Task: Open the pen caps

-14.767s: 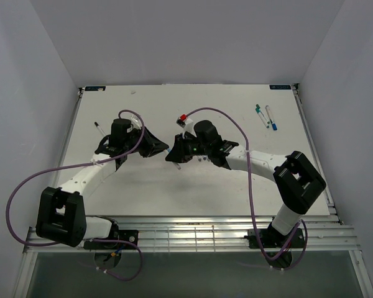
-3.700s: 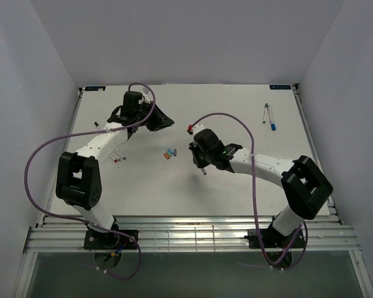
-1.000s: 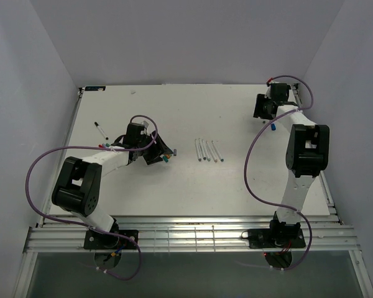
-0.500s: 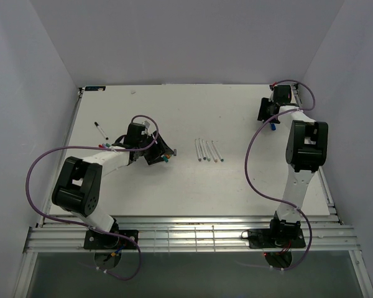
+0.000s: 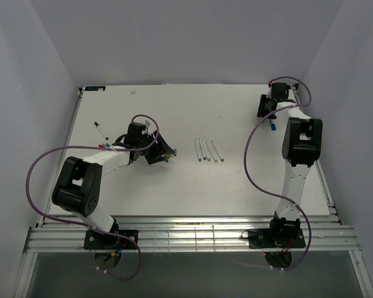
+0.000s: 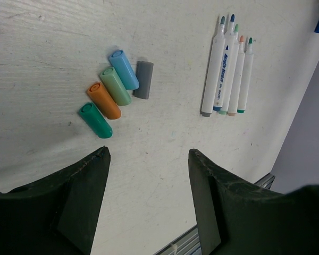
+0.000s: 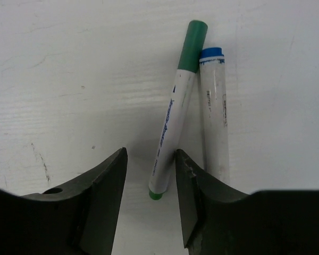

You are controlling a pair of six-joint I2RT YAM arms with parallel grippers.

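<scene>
Five loose pen caps lie together in the left wrist view: blue [image 6: 124, 69], light green [image 6: 115, 86], orange [image 6: 103, 100], teal [image 6: 95, 120] and grey [image 6: 143, 79]. My left gripper [image 6: 148, 155] hovers open just short of them, nothing between its fingers. Several uncapped pens [image 6: 226, 69] lie side by side to their right, also in the top view as pens [image 5: 208, 151]. At the far right my right gripper [image 7: 150, 154] stands open astride the lower end of a green-capped pen [image 7: 173, 122]. Its right finger [image 7: 189, 175] is against the barrel. A blue-capped pen [image 7: 215, 122] lies alongside.
A black-tipped pen [image 5: 99, 130] lies alone at the far left of the table [image 5: 186, 186]. The table's right edge rail [image 5: 308, 124] runs close to the right gripper [image 5: 265, 108]. Purple cables loop over both arms.
The right gripper's jaws have widened and are now around the green-capped pen, and its wrist has moved a long way toward the far right corner. The left arm has lowered and its gripper has opened.
</scene>
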